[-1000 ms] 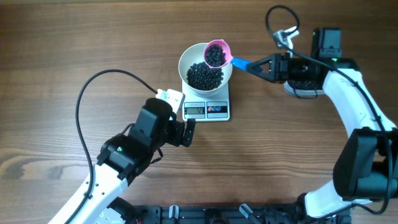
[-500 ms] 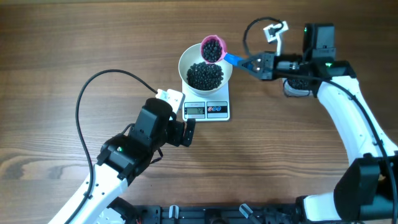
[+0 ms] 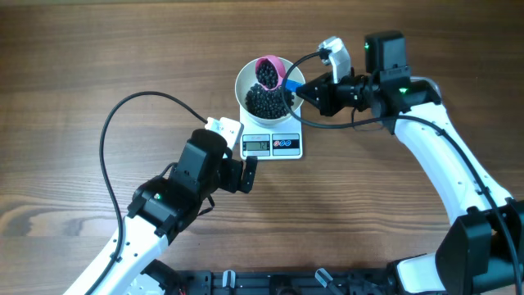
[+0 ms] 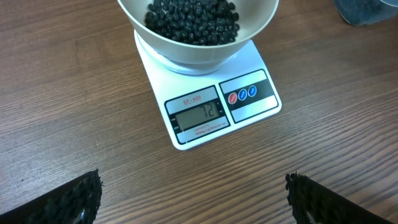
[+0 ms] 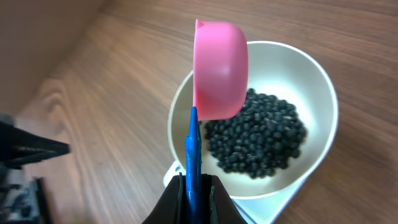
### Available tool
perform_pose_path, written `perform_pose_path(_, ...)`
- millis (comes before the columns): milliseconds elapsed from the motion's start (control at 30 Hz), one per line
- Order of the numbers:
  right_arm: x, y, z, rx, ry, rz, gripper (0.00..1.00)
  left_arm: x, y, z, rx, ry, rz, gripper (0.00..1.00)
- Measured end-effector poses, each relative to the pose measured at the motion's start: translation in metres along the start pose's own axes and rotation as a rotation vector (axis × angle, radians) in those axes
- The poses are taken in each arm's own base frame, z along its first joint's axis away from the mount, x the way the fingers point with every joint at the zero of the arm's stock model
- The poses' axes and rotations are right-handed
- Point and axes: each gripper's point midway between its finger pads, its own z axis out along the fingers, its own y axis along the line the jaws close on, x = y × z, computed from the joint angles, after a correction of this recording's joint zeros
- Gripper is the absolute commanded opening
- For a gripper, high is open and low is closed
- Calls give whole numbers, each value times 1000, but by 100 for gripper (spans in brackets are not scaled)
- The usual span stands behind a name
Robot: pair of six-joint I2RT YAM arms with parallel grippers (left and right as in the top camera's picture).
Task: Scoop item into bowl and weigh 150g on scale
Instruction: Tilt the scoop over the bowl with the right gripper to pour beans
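The white bowl (image 3: 246,78) stands on the small white scale (image 3: 285,146), whose grey display (image 4: 199,114) is lit. A dark heap of black beans (image 3: 268,102) lies in the bowl (image 5: 323,99). My right gripper (image 5: 193,186) is shut on the blue handle (image 5: 192,149) of a pink scoop (image 5: 219,68). The scoop (image 3: 268,70) is tipped on its side over the bowl's far rim, beans showing in it. My left gripper (image 4: 193,196) hangs open over bare wood, in front of the scale, with nothing between its fingers.
A grey-blue container edge (image 4: 367,9) shows at the top right of the left wrist view. The left arm's black cable (image 3: 123,115) loops over the table to the left of the scale. Brown wooden tabletop (image 3: 393,205) surrounds everything.
The right arm has swung left, carrying the scoop from the bowl's right rim to over its far side and tipping it. The left arm has not moved.
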Motion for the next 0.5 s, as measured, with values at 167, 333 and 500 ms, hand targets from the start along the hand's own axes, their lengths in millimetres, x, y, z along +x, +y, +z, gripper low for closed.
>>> perform_pose_path(167, 1, -8, 0, 51, 5, -41, 4, 0, 0, 0, 0, 0, 0, 100)
perform_pose_path(333, 1, -17, -1, 103, 11, -71, 4, 0, 0, 0, 0, 0, 0, 100)
perform_pose_path(500, 2, -23, -1, 138, 16, -93, 4, 0, 0, 0, 0, 0, 0, 100)
